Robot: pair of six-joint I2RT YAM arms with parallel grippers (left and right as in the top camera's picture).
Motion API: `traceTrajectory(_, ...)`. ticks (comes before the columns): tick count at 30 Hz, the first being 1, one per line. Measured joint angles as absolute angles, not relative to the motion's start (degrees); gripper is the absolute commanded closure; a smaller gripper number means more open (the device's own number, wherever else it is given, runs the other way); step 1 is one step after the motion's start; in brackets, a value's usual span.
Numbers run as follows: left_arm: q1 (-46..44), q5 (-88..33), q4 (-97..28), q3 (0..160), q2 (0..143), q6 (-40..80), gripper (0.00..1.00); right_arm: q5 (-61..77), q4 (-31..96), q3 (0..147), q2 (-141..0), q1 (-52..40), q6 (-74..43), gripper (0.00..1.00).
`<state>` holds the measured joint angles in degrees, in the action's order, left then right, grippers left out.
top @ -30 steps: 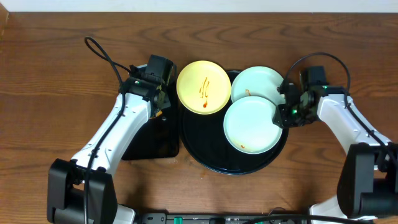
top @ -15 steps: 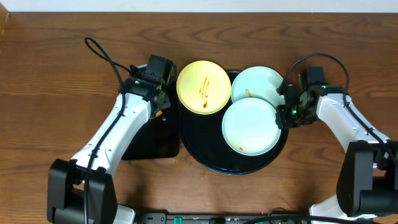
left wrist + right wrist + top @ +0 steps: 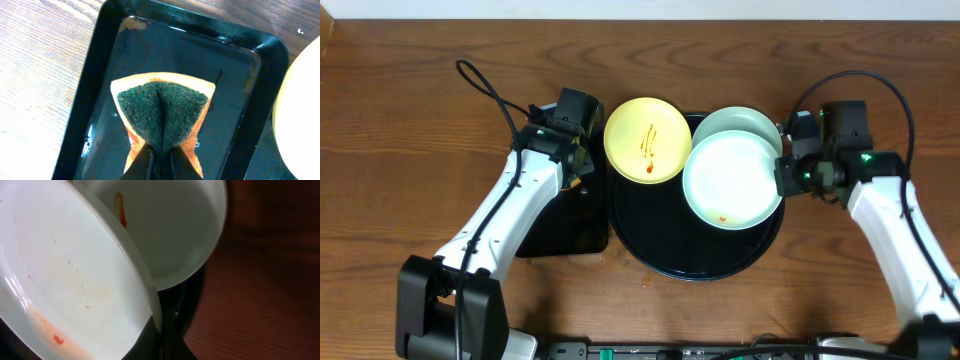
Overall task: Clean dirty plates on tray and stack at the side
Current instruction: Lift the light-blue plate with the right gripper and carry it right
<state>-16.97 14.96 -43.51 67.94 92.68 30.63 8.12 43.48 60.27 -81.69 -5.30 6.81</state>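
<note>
Mint plate (image 3: 730,182), rim pinched by right claw (image 3: 782,179)

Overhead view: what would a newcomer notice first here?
The right arm's fingers grip a mint-blue plate over the round black tray, partly covering a second mint-blue plate. At the tray's left rim lies a yellow plate with red streaks; the left arm's fingers pinch a green sponge over the small tray.

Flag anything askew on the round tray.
The yellow plate overhangs the tray's left rim. The right gripper pinches the front mint plate by its edge, overlapping the rear mint plate.
</note>
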Motion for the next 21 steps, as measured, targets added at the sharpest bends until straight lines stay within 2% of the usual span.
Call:
traceTrajectory(11,-16.97,14.96,-43.51,67.94,92.68,30.63,0.92,-17.96,43.55,60.29,-79.35,-24.27,5.93,0.99)
traceTrajectory(21,-16.97,14.96,-43.51,67.94,92.68,30.63,0.92,-37.65,38.33,60.29,-79.35,-33.91,4.71,0.99)
